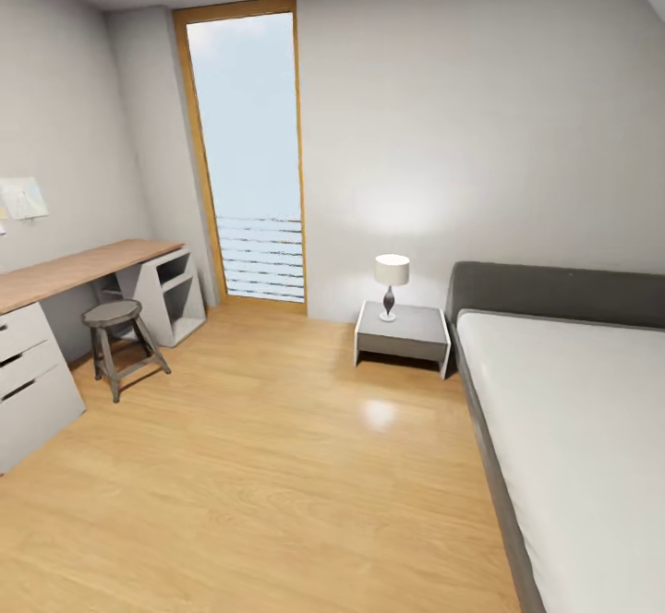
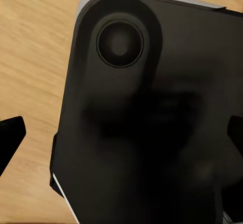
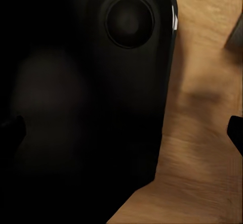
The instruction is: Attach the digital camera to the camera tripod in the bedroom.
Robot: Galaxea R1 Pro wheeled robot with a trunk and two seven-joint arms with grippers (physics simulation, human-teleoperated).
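Both pincers (image 2: 121,133) (image 3: 124,128) hung wide open, empty, over plank floor (image 1: 259,465). Once found, the digital camera would probably be light, rigid, smooth: grip its body sides.

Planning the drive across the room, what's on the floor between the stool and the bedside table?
In the head view, bare wood floor runs from the stool to the bedside table; nothing stands between them.

I see a light wood floor (image 1: 277,465). On it stand a grey stool (image 1: 118,341), a wood-topped desk (image 1: 65,271), a nightstand (image 1: 404,336) holding a lamp (image 1: 391,282), and a grey-framed bed (image 1: 573,428).
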